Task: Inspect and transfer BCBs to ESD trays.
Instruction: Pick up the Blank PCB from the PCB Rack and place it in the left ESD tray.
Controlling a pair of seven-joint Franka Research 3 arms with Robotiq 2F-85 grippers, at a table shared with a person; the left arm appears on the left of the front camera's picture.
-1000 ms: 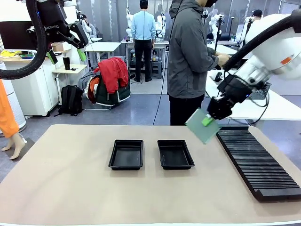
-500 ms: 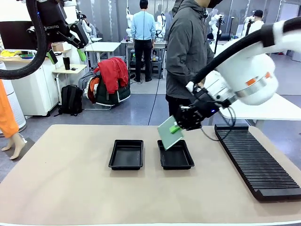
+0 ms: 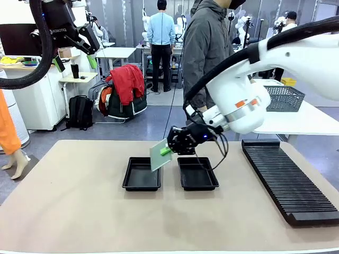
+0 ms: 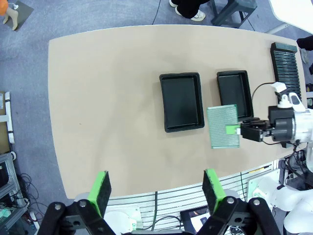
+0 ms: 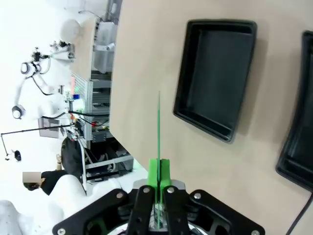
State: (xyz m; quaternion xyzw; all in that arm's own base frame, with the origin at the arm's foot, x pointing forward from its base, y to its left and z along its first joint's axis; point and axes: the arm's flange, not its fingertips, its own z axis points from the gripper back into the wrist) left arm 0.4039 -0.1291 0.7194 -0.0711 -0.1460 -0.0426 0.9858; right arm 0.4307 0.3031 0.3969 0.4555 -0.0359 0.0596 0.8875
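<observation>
My right gripper [image 3: 165, 151] is shut on one edge of a green BCB [image 3: 158, 155], holding it tilted in the air above the gap between the two black ESD trays. In the left wrist view the BCB [image 4: 222, 126] shows its ribbed face next to the trays; the right wrist view sees the BCB [image 5: 159, 122] edge-on between the pads. Both the left tray [image 3: 142, 173] and the right tray [image 3: 197, 173] lie with nothing in them. My left gripper [image 3: 74, 58] hangs open high at the upper left, its green pads [image 4: 101, 191] wide apart.
A long black ribbed rack [image 3: 288, 180] lies along the table's right side. A person in a grey jacket [image 3: 209, 53] stands at the far edge. A grey wire basket [image 3: 283, 98] sits on the white table behind.
My right arm has swung left across the table, carrying the BCB from beside the rack's far end to above the trays. The left arm has not moved.
</observation>
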